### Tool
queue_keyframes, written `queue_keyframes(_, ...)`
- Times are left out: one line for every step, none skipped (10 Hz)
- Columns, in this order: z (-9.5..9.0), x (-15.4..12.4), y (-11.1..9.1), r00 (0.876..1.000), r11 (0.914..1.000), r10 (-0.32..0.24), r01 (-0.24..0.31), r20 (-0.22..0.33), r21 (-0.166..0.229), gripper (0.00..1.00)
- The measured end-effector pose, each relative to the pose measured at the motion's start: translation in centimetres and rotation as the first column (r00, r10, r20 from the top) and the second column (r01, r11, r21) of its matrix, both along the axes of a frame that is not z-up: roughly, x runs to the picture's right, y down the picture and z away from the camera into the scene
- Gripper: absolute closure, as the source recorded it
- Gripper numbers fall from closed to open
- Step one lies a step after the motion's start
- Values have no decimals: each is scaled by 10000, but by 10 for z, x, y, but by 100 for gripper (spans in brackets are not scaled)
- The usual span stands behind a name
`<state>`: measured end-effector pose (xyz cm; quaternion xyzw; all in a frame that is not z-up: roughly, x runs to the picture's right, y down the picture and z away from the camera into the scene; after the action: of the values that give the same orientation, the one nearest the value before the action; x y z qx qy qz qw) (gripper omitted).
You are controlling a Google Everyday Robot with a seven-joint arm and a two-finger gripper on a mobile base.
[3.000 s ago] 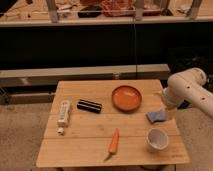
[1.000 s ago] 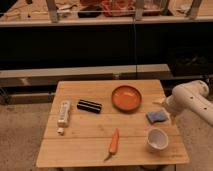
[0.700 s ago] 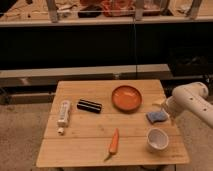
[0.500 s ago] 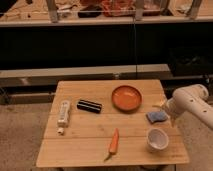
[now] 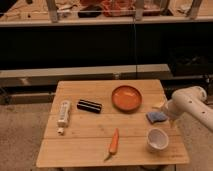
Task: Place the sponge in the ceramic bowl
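The sponge (image 5: 156, 116), a small blue-grey pad, lies flat on the wooden table (image 5: 100, 150) near its right edge. The ceramic bowl (image 5: 126, 98), a shallow orange dish, sits up and to the left of the sponge and holds nothing. My white arm (image 5: 192, 104) reaches in from the right. Its gripper (image 5: 164, 107) hangs just above and to the right of the sponge, at the table's right edge.
A white cup (image 5: 157, 139) stands in front of the sponge. An orange carrot (image 5: 114, 142) lies at the front middle, a black oblong case (image 5: 89, 105) at the centre left and a white tube (image 5: 63, 112) at the left. Dark shelving (image 5: 100, 45) runs behind the table.
The arm has sunk lower at the table's right edge. The sponge and the other objects have not moved.
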<state>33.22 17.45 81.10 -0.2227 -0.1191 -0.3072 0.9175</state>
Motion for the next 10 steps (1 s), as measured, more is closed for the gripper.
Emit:
queue_keyframes(2,0,2,10000,10000,16,-16,24,-30,20)
queue_keyframes(4,-1,3,10000,10000,35,-35,42,-54,20)
queue_keyframes(6,-1,5,10000,9999,57,-56,63,-88,20)
queue_keyframes(8,-2,6,10000,9999,63,-62,76,-102,20)
queue_keyframes(10,-2,7,9999,9999,74,-73,96,-126,20)
queue_keyframes(12,-3,8,9999,9998,80,-78,119,-163,20)
queue_keyframes(14,-4,9,9999,9998,79,-76,126,-190,20)
queue_keyframes(16,-5,11,9999,9997,78,-75,129,-222,20)
queue_keyframes(19,-6,12,9999,9997,80,-77,132,-245,20)
queue_keyframes(20,-7,12,9999,9997,77,-74,133,-250,20)
